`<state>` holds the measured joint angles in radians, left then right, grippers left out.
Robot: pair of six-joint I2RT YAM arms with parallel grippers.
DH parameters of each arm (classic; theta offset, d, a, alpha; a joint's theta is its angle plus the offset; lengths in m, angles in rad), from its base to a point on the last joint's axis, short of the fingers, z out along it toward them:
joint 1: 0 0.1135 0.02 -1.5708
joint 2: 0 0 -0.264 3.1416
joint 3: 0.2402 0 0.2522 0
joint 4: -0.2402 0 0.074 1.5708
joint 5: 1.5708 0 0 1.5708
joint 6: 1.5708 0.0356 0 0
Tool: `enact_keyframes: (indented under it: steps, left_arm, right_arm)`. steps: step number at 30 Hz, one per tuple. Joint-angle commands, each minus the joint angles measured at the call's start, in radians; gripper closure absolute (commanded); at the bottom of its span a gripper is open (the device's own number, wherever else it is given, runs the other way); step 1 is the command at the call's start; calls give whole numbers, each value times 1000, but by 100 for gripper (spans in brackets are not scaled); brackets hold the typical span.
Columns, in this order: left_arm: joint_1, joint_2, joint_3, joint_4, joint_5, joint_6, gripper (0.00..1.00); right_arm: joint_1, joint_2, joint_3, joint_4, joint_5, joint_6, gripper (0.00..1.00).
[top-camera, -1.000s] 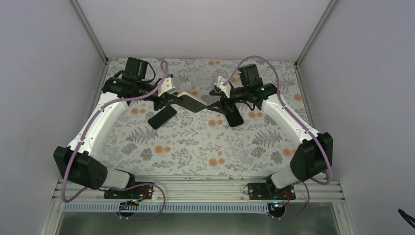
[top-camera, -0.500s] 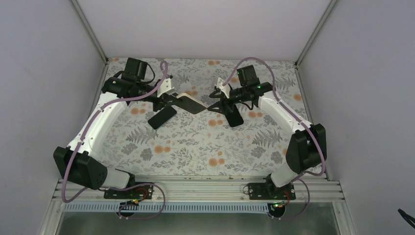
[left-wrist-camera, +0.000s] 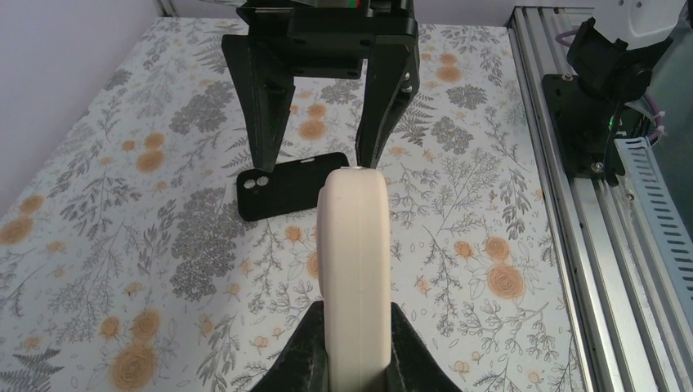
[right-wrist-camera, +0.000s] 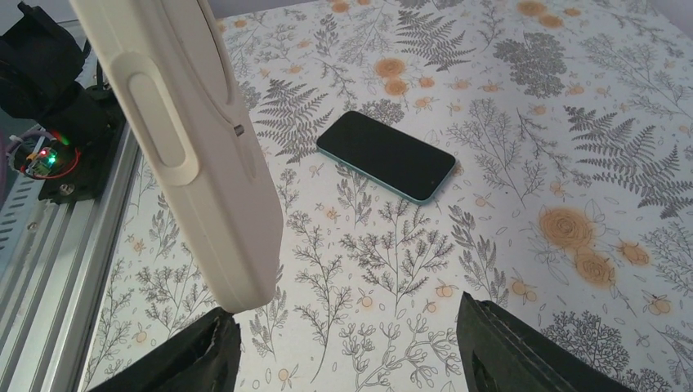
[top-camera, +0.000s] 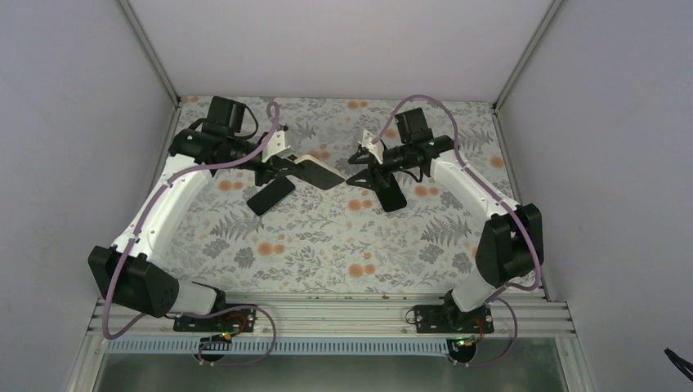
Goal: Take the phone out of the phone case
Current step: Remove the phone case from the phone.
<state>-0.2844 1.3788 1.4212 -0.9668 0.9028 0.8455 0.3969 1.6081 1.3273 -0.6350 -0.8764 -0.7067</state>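
My left gripper (top-camera: 286,167) is shut on a cream phone case (top-camera: 315,170) that shows a dark phone face, and holds it above the table; in the left wrist view the case (left-wrist-camera: 353,245) stands edge-on between the fingers. My right gripper (top-camera: 358,175) is open and faces the case's free end. In the right wrist view the case (right-wrist-camera: 192,155) ends close to the left finger (right-wrist-camera: 192,359), with the other finger far off to the right. From the left wrist view the right gripper (left-wrist-camera: 323,122) is wide open beyond the case.
A dark phone with a teal edge (top-camera: 271,196) lies flat on the floral table below the left gripper, also in the right wrist view (right-wrist-camera: 386,155). A black case with a camera hole (top-camera: 391,194) lies under the right gripper, also in the left wrist view (left-wrist-camera: 292,196). Aluminium rails (top-camera: 327,314) run along the near edge.
The right arm's elbow has swung inward a little and its gripper has shifted slightly by the case's end. The left arm and the case have stayed still.
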Motion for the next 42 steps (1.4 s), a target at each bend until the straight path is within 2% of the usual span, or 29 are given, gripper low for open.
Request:
enact_keyframes:
  steps: [1, 7, 12, 19, 28, 34, 38, 42]
  left_arm:
    - [-2, -25, 10, 26, 78, 16, 98]
    - [-1, -30, 9, 22, 89, 13, 98]
    - [-2, -29, 17, -9, 122, 31, 98]
    - [-3, -10, 38, -112, 193, 108, 98]
    - [-4, -12, 27, -148, 222, 145, 98]
    - [-5, -8, 15, -113, 212, 126, 98]
    - [-5, -6, 3, -77, 198, 102, 98]
    - [-5, -10, 4, -56, 190, 79, 98]
  right_arm:
    - [-9, 27, 45, 0, -37, -10, 32]
    - [-8, 47, 77, 7, -43, 6, 33]
    - [-9, 77, 81, 77, 1, 53, 35]
    - [-9, 147, 205, 100, 89, 94, 35]
    - [-9, 226, 360, 105, 189, 119, 35]
    - [12, 234, 386, 30, 97, 80, 34]
    - [93, 173, 303, 18, 76, 38, 29]
    - [158, 128, 261, 52, 42, 73, 28]
